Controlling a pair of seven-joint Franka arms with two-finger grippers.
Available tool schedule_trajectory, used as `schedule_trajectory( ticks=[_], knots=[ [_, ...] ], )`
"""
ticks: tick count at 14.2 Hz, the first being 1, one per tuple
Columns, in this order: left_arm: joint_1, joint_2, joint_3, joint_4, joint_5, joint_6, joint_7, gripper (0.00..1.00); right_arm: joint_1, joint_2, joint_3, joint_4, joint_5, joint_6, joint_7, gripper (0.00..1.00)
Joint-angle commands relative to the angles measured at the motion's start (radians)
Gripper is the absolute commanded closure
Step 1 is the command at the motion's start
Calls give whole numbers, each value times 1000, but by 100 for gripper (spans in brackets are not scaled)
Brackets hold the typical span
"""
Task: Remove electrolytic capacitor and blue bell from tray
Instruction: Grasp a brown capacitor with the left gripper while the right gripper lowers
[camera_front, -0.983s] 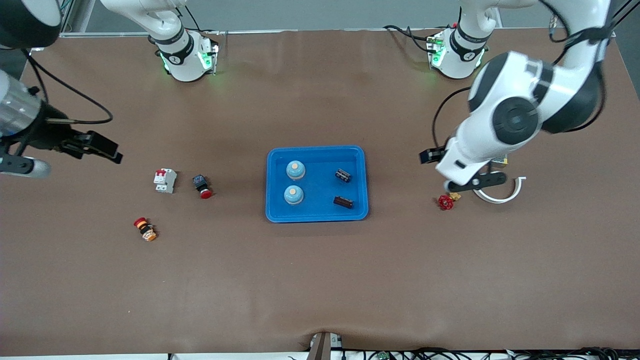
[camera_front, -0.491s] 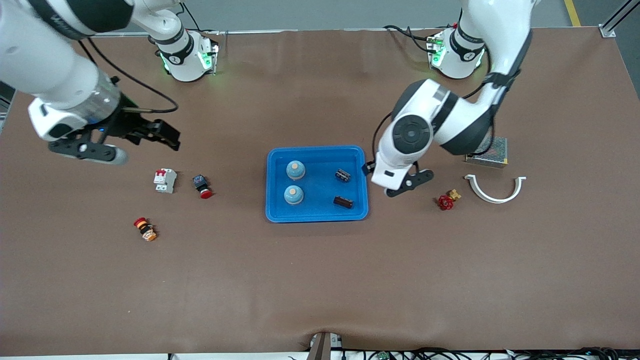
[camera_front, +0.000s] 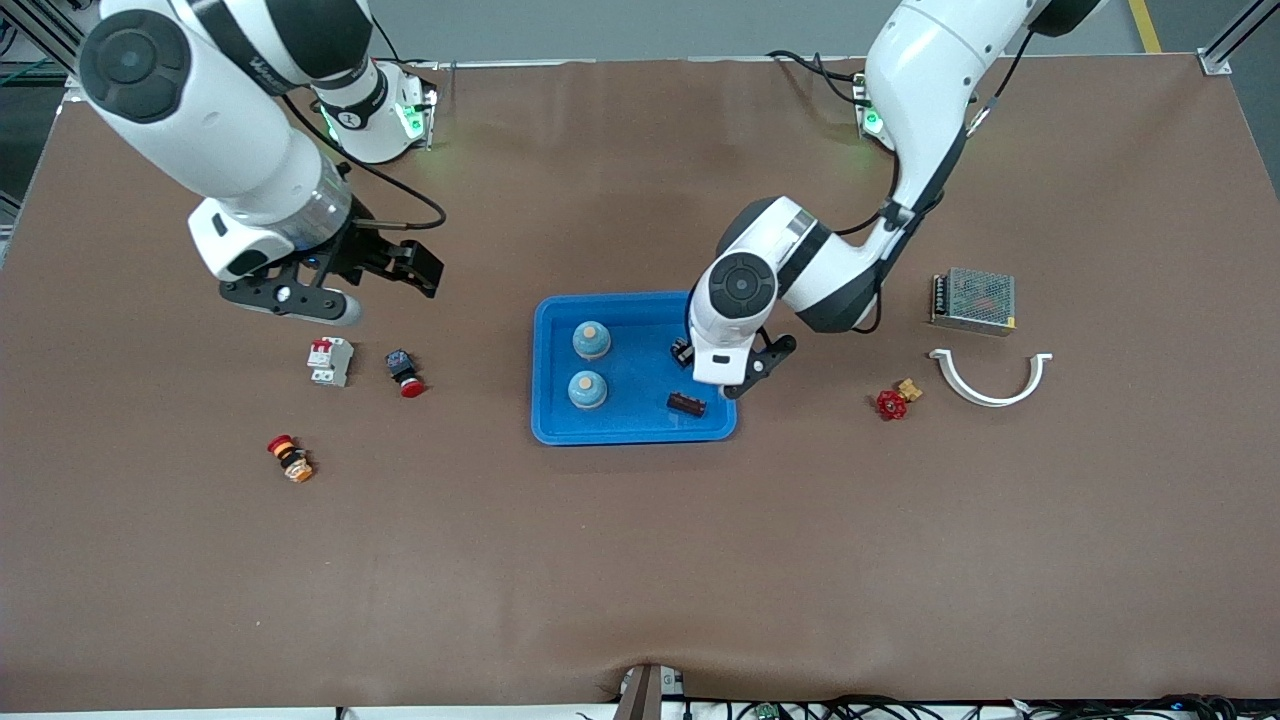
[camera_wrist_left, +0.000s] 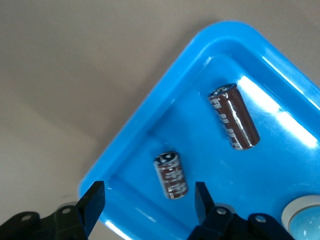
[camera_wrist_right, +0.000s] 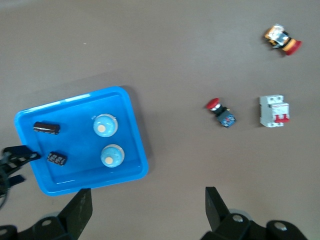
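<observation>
The left pincer (camera_wrist_left: 147, 202) hangs over the blue tray (camera_front: 549, 420), at the tray's end toward the left arm, with its jaws apart and nothing between them. In the left wrist view the short capacitor (camera_wrist_left: 171, 174) lies on the tray floor between the two fingertips (camera_wrist_left: 93, 200) and below them, close to the tray's raised rim; whether the tips touch it cannot be told. The longer capacitor (camera_wrist_left: 233, 116) lies just beside it, apart from it and clear of the rim. In the front view the left arm's wrist covers most of the short capacitor (camera_front: 682, 350), while the longer capacitor (camera_front: 686, 404) shows nearer to the front camera, close to the tray's near edge.

Two blue bells (camera_front: 591, 340) (camera_front: 587, 390) stand in the tray's other half, one nearer to the front camera than the other, with bare tray floor between them and the capacitors.

The right pincer (camera_wrist_right: 145, 207) is spread wide and empty, up in the air over bare counter (camera_front: 640, 560) between the tray and the small parts at the right arm's end. Under it and toward the front camera sit a white circuit breaker (camera_front: 330, 361), a red-capped push button (camera_front: 404, 372) just beside it, and a second button (camera_front: 289, 458) nearer to the camera, all well apart from the tray.

Toward the left arm's end lie a red valve handle (camera_front: 891, 403), a white curved clip (camera_front: 990, 378) and a metal power supply (camera_front: 973, 299). The wide strip of counter along the front edge is open.
</observation>
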Motion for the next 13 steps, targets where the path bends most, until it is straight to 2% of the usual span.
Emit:
schedule_trajectory(
  ticks=[1, 3, 6, 7, 9, 11, 12, 13],
  knots=[
    [-26, 39, 9, 13, 6, 62, -79, 33, 52, 12, -9, -50, -7, 105, 47, 0],
    [-41, 62, 12, 12, 6, 94, -111, 36, 66, 37, -9, -94, -7, 197, 65, 0],
    [-53, 89, 13, 12, 34, 111, -154, 40, 77, 78, -11, -100, -28, 236, 68, 0],
    [-53, 95, 13, 13, 39, 119, -171, 45, 80, 92, -11, -102, -28, 256, 68, 0],
    [-53, 109, 13, 13, 57, 126, -199, 65, 100, 129, -11, -100, -31, 291, 68, 0],
    [-53, 107, 13, 13, 57, 125, -200, 94, 101, 168, -11, -100, -31, 340, 73, 0],
    [-52, 103, 13, 13, 59, 125, -199, 100, 106, 179, -11, -100, -31, 357, 74, 0],
    [-49, 95, 13, 18, 59, 117, -197, 100, 115, 192, -11, -100, -31, 373, 74, 0]
  ],
)
